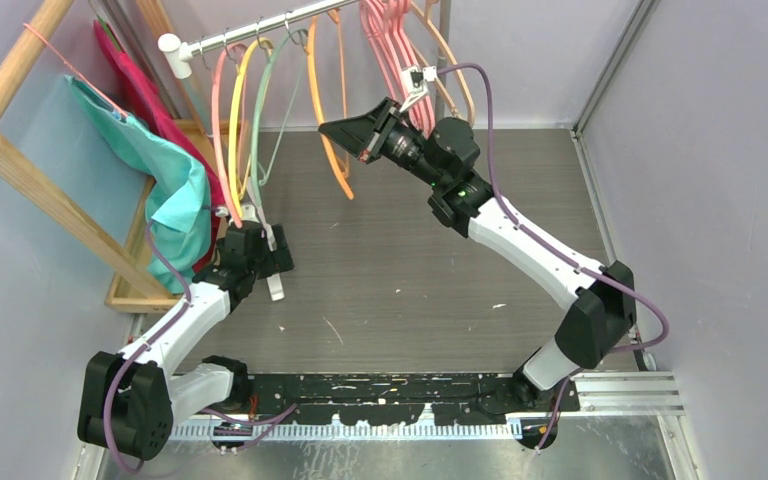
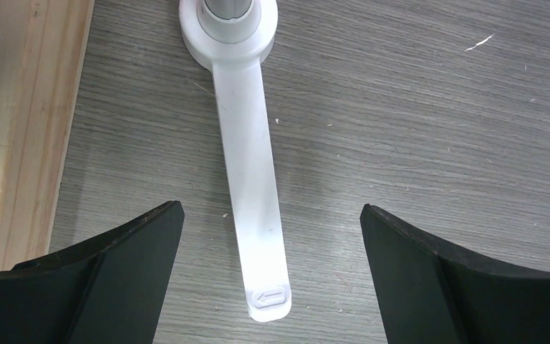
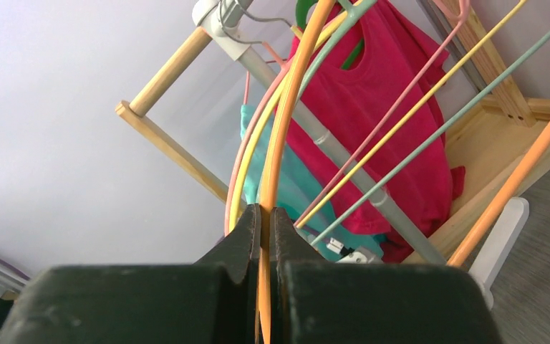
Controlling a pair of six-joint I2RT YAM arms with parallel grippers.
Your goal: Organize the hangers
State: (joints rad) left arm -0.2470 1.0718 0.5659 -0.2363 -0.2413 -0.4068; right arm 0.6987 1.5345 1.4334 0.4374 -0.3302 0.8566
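Observation:
Several hangers hang from the silver rail (image 1: 260, 30): thin pink (image 1: 222, 120), yellow (image 1: 237, 110), grey-green (image 1: 260, 110) and orange (image 1: 322, 120) ones on the left, thick pink (image 1: 385, 40) and beige (image 1: 450, 60) ones further right. My right gripper (image 1: 332, 132) is shut on the orange hanger's curved side arm; in the right wrist view the orange wire (image 3: 286, 107) runs between the closed fingers of that gripper (image 3: 266, 215). My left gripper (image 1: 265, 255) is low near the floor, open and empty (image 2: 271, 208), over the rack's white foot (image 2: 247, 143).
A wooden frame (image 1: 30, 170) stands at left with a teal cloth (image 1: 175, 190) on a thin pink hanger and a red garment (image 3: 387, 107). Its wooden base (image 1: 140, 290) lies beside my left gripper. Walls close in on both sides.

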